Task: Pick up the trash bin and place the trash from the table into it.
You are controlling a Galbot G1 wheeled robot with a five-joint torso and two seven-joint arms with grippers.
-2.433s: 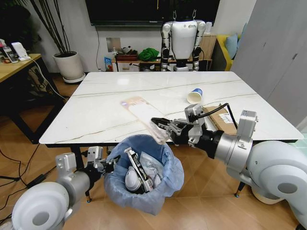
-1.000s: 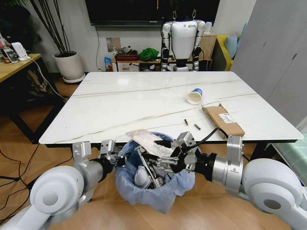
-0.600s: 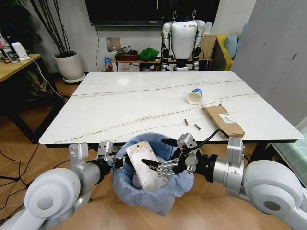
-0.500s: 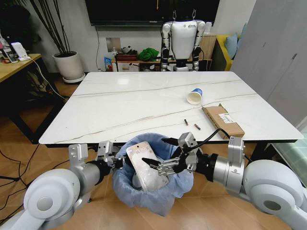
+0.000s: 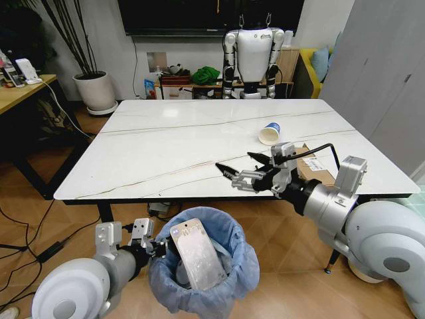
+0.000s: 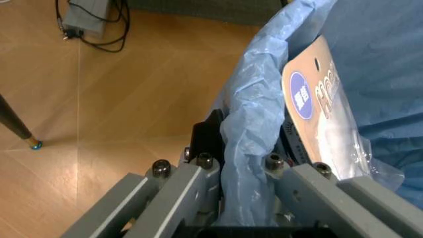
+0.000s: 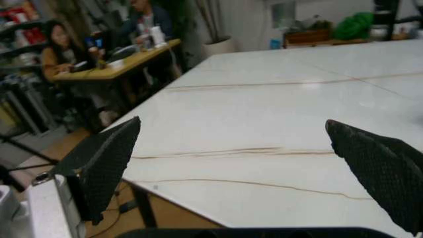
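Left gripper [image 5: 154,247] clamped the trash bin [image 5: 202,262] rim at lower frame, steadying it; right gripper [image 5: 242,169], spread empty, hovered mid-frame over the table [image 5: 166,143].

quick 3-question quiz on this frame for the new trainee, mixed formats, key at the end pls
1. True or false: the left hand is shut on the trash bin rim.
2. The right hand is: A) open above the table, B) shut on the paper cup, C) inside the bin.
3. Fill in: the flat package stands upright inside the ____.

Key: 1 true; 2 A; 3 trash bin.
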